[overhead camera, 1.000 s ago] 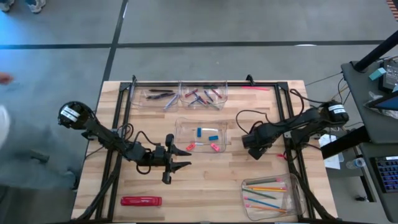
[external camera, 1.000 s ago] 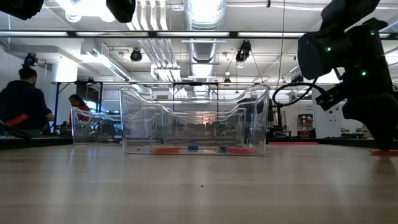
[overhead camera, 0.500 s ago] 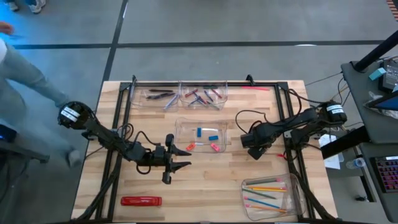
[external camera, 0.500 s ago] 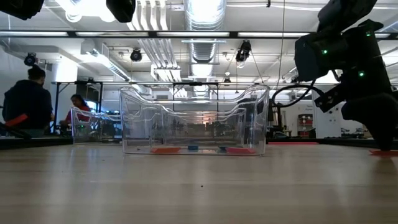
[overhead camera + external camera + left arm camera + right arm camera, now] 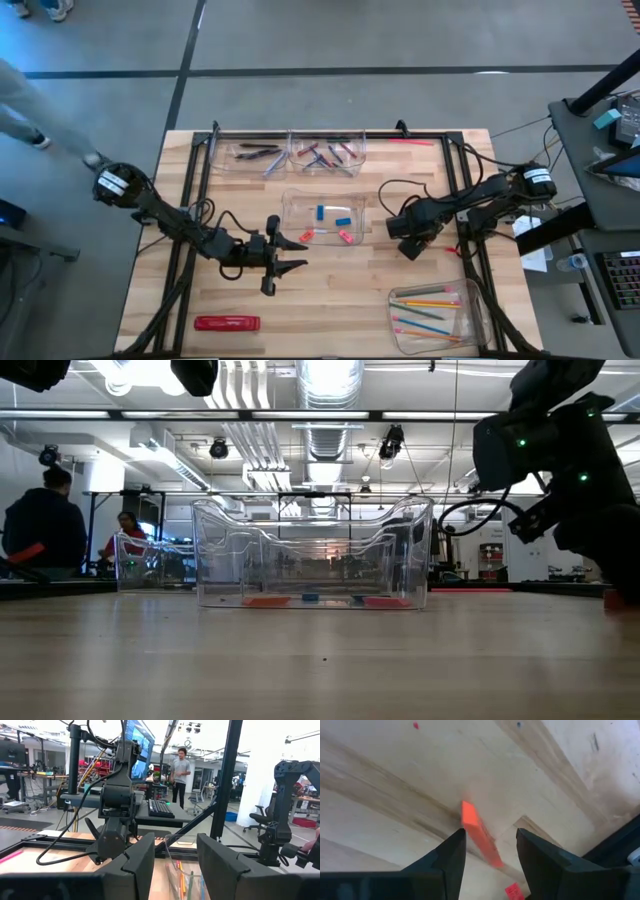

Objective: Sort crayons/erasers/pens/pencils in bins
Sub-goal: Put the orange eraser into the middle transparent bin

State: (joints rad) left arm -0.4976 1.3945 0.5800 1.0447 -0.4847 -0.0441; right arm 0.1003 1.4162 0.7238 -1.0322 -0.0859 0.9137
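Four bins sit on the table. Two stand side by side along the far edge, one with the dark pens, the next with the crayons. A third bin in the middle holds blue and pink erasers; seen from table height it shows those bits flat on its floor. The fourth, near the front right corner, has the pencils in it.

The right gripper hangs low over the bare wood just right of the middle bin. Its fingers stand parted, and a small orange-red eraser lies on the table in the gap ahead of them, slanting away, untouched by either finger. A tiny red scrap lies beside one finger.

The left gripper waits just left of the middle bin, fingers spread with nothing between them; past the fingertips I can see the right arm and the pencil bin.

A long red flat pack lies in front and to the left of the left fingers, by the front edge. People stand in the room beyond.
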